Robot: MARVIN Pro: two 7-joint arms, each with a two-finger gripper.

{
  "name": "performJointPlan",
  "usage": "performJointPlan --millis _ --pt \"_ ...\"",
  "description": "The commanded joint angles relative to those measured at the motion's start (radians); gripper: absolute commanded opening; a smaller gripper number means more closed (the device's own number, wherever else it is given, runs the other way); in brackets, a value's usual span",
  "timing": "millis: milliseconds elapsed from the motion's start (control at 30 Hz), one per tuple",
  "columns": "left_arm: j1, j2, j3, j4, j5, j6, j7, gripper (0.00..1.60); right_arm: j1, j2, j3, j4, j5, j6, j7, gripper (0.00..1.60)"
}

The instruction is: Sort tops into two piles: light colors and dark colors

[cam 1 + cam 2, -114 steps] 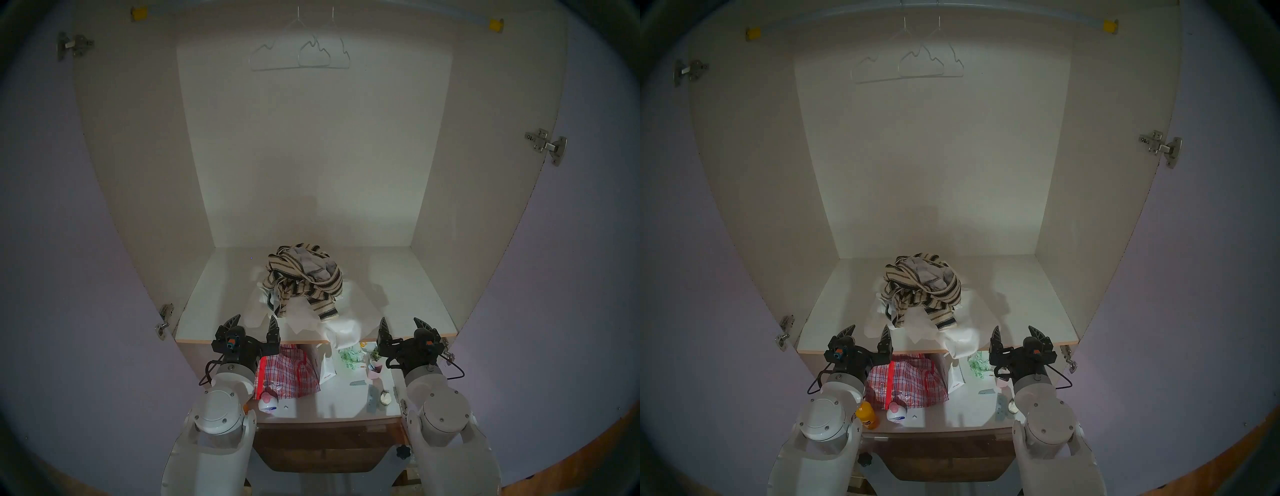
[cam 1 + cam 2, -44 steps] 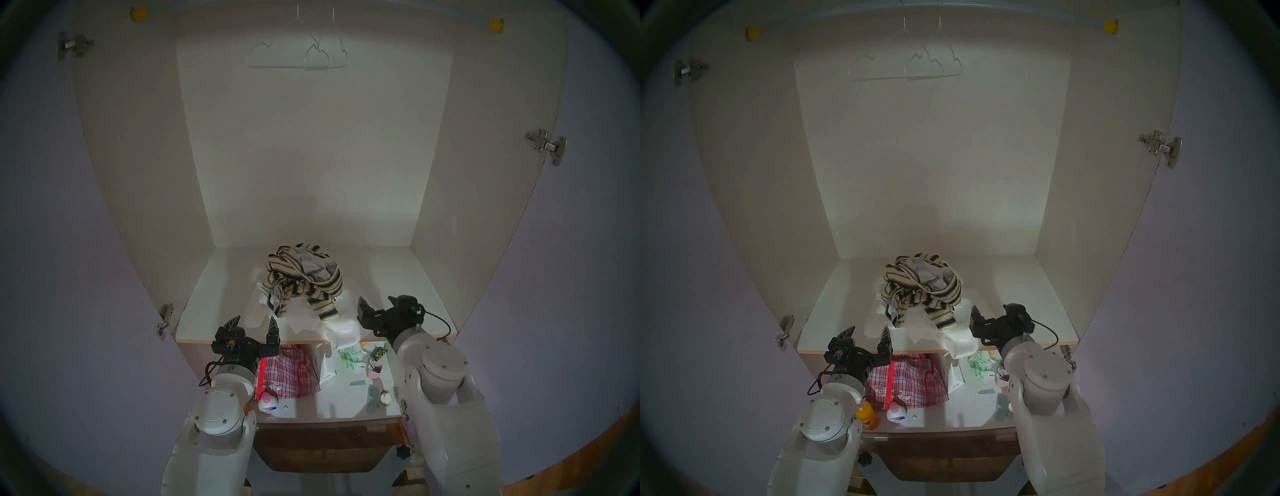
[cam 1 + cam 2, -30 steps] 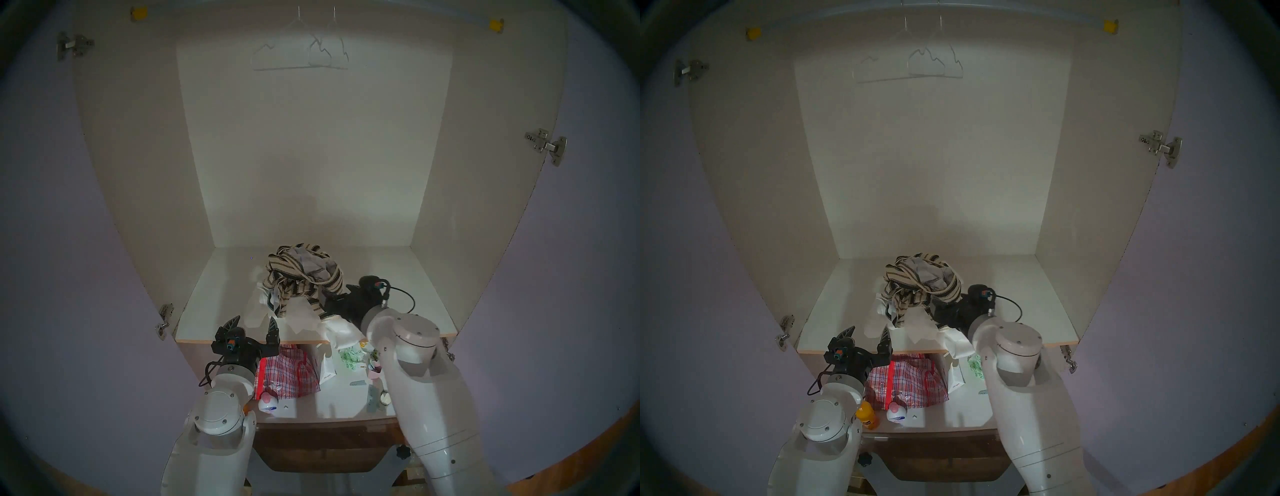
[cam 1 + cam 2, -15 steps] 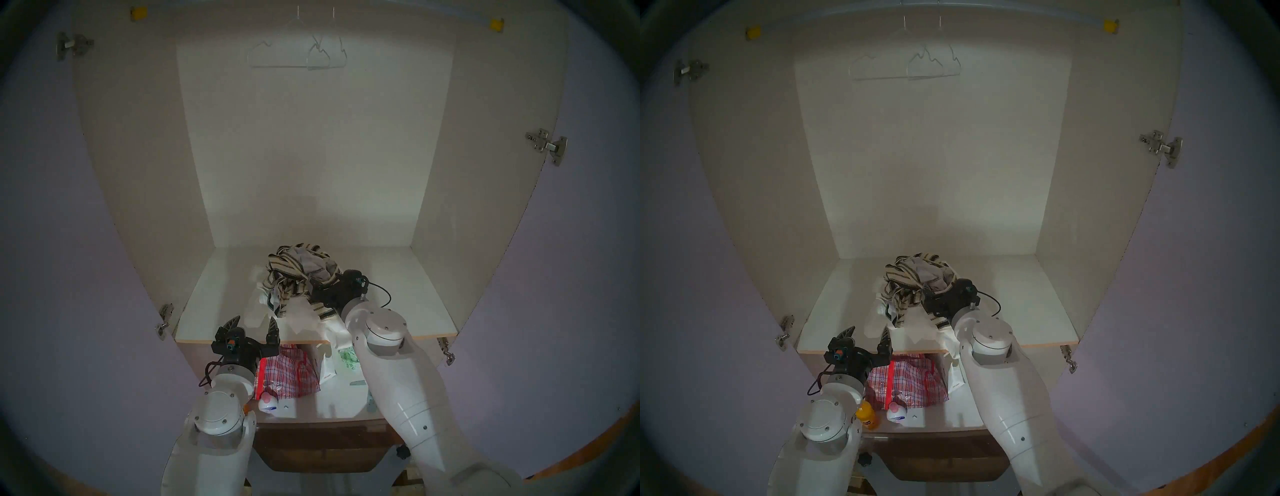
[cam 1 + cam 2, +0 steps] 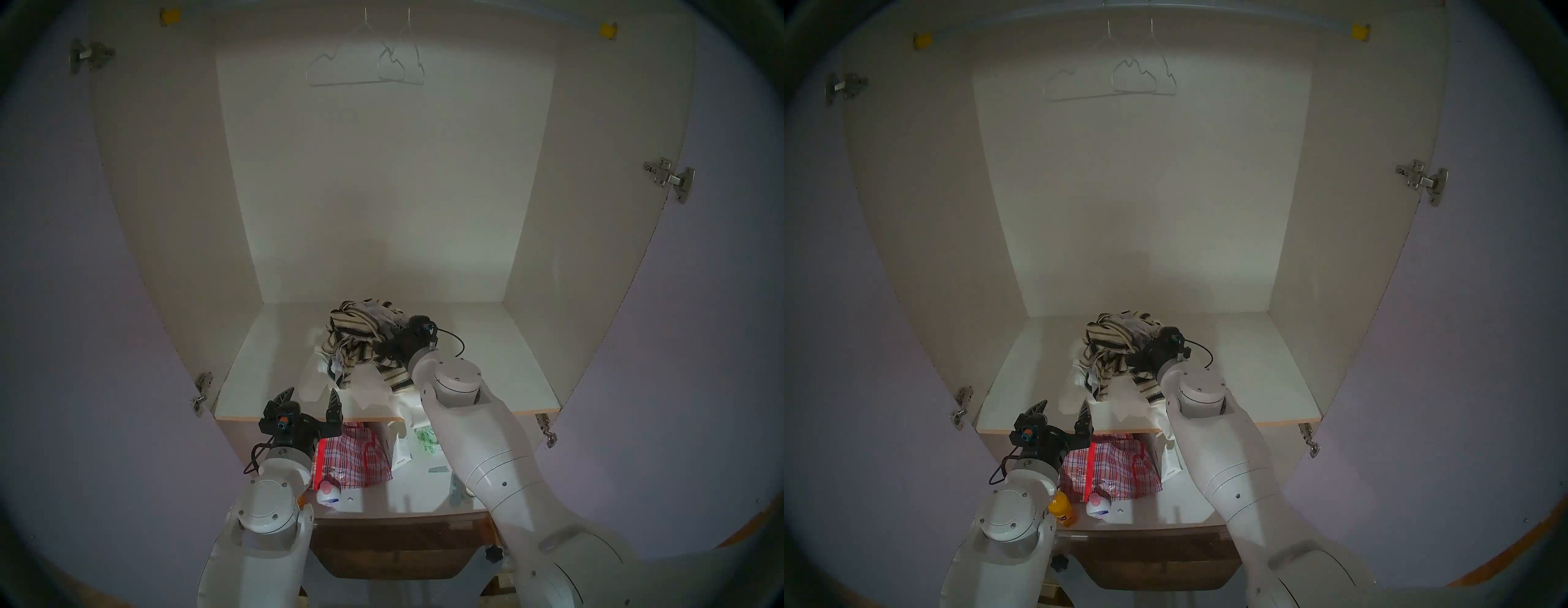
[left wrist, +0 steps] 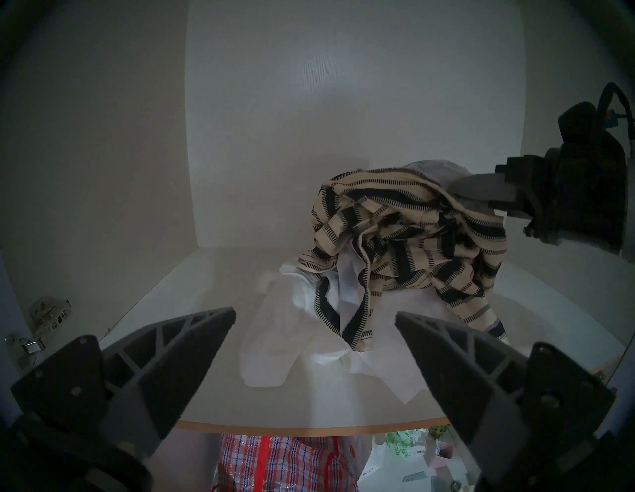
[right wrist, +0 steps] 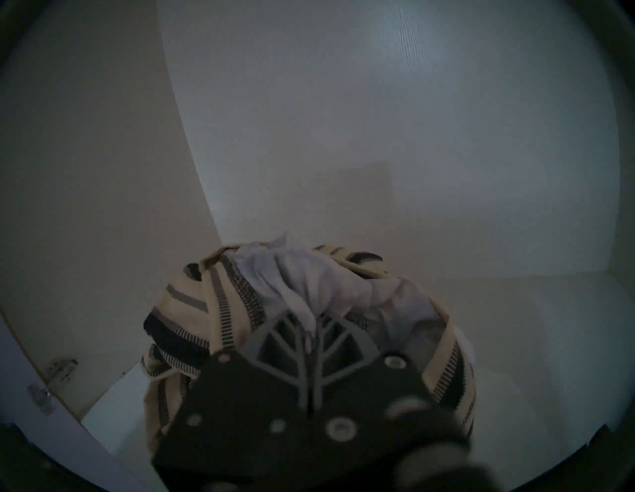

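One mixed heap lies mid-shelf. A beige top with black stripes [image 5: 354, 342] [image 6: 395, 233] is bunched on top of flat white tops [image 5: 369, 388] [image 6: 275, 347]. The striped top's pale grey-blue inside shows in the heap's crown. My right gripper [image 7: 311, 328] [image 5: 388, 331] reaches in from the right and is shut on a fold of the grey-blue inside. My left gripper [image 5: 312, 392] [image 6: 314, 312] hangs open at the shelf's front edge, short of the white cloth and holding nothing.
The wardrobe shelf [image 5: 263, 369] has walls on three sides and open doors. Two wire hangers [image 5: 365, 68] hang high at the back. Below the shelf are a red checked bag [image 5: 352, 458], a white plastic bag [image 5: 401, 450], bottles [image 5: 1062, 511] and small clutter.
My right arm swung forward and left from the shelf's front right to the top of the heap, and its gripper went from open to shut on the grey-blue cloth. The left arm stayed still.
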Motion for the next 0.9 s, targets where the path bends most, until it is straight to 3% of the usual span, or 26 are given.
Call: performJointPlan --millis 0,233,400,733,867 --pt "-0.008 0.000 0.003 -0.025 -0.002 -0.005 -0.004 1.60 -0.014 0.000 0.010 -0.089 -0.008 -0.097 -0.008 0.00" --pt "-0.010 0.000 0.003 -0.021 -0.001 -0.006 -0.002 1.60 0.003 -0.027 0.059 -0.221 0.018 -0.215 -0.020 0.00" --pt "-0.009 0.000 0.003 -0.024 -0.001 -0.006 -0.003 1.60 0.004 -0.053 0.097 -0.326 -0.002 -0.214 -0.097 0.00" --pt "-0.009 0.000 0.003 -0.023 -0.001 -0.006 -0.003 1.60 0.211 -0.049 0.150 -0.182 -0.040 -0.233 -0.226 0.00" --pt "-0.010 0.000 0.004 -0.022 -0.001 -0.006 -0.002 1.60 0.271 -0.047 0.209 -0.138 -0.058 -0.230 -0.259 0.00"
